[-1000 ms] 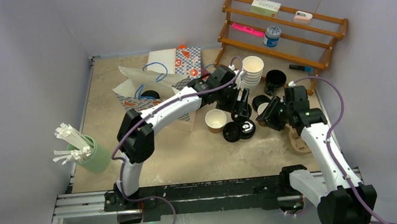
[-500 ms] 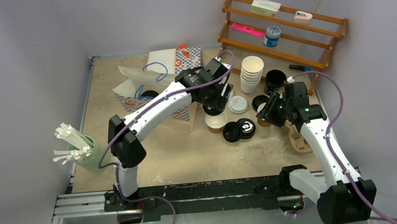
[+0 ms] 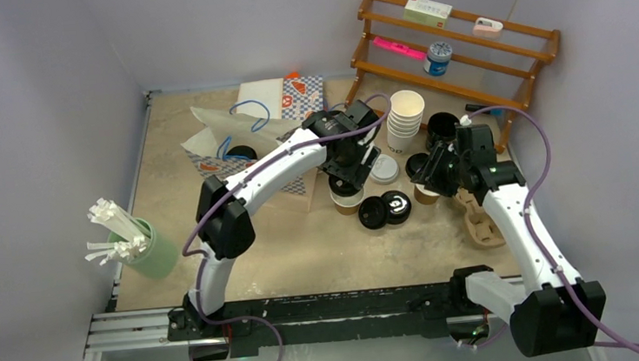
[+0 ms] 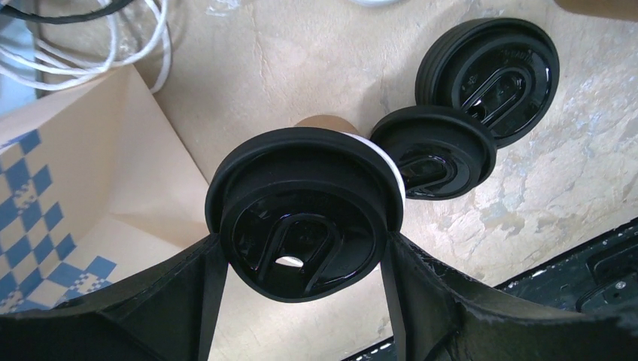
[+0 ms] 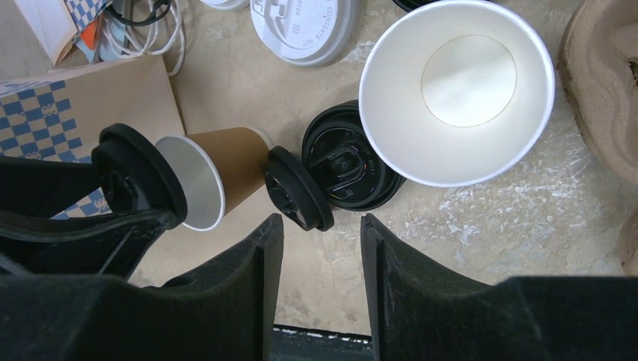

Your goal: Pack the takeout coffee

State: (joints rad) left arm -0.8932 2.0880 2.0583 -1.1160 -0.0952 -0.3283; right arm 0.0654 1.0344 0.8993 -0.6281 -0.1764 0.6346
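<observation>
My left gripper (image 3: 346,171) is shut on a round black sip lid (image 4: 301,226), holding it by the rim. The lid hangs just over a brown paper cup (image 3: 346,199); the cup's white rim (image 4: 390,171) shows behind it. From the right wrist view the lid (image 5: 139,180) sits off to one side of the cup's mouth (image 5: 192,180), not seated on it. My right gripper (image 5: 322,241) is open and empty, low over the table. Beside it stands an open, empty cup (image 5: 455,90).
Two loose black lids (image 3: 373,212) (image 3: 397,206) lie to the right of the brown cup, one leaning on the other. A white lid (image 3: 382,169), stacked white cups (image 3: 405,116), a checked paper bag (image 3: 234,144), a pulp carrier (image 3: 481,223), a green holder (image 3: 143,248) and a wooden rack (image 3: 453,46) surround them.
My left gripper has swung left from above the white lids, carrying the black lid to just over the brown cup. My right gripper has shifted slightly away.
</observation>
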